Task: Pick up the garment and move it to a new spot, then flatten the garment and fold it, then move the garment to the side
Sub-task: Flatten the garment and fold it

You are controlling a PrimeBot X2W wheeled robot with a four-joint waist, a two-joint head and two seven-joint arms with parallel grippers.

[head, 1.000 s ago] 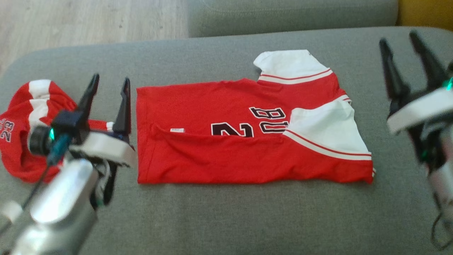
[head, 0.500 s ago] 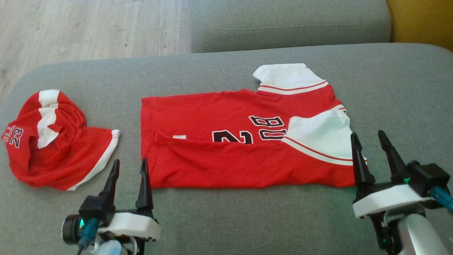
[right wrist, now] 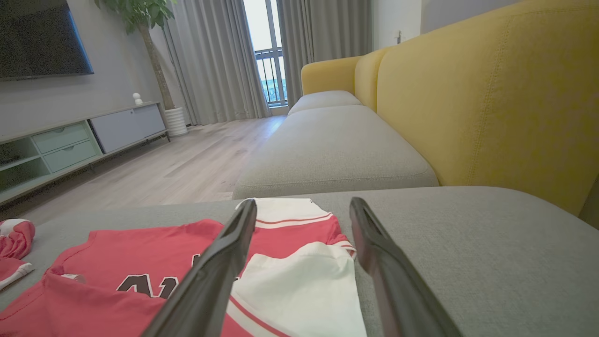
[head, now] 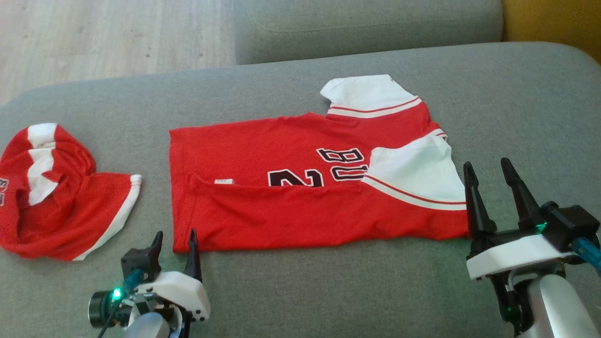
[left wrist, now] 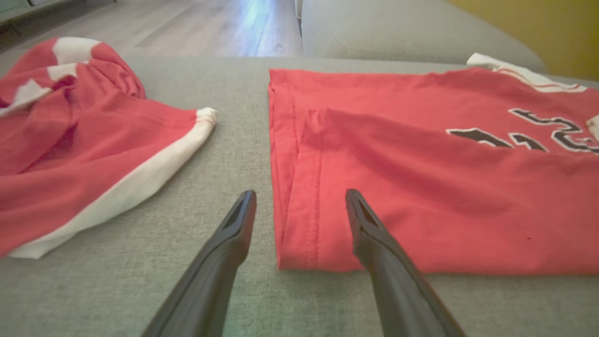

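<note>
- Left claw (head: 175, 233), fingers spread and empty, has come down to the near left corner of the jersey (head: 281, 206); a second ago it stood raised beside the jersey's left edge; in the wrist view one finger is over the hem and the other over bare sofa cushion (head: 328, 291).
- Right claw (head: 485, 163), also spread and empty, has swung in from well off the jersey's right end to its near right corner, just beside the white sleeve.
- Judgement: both claws look set to grasp the near corners for another fold or for the move aside.
- Jersey lies flat in the middle of the cushion; red, near edge folded up over black numerals; white sleeves with red stripes at its right end.
- A second red garment (head: 56, 206) lies crumpled, well left of the jersey.
</note>
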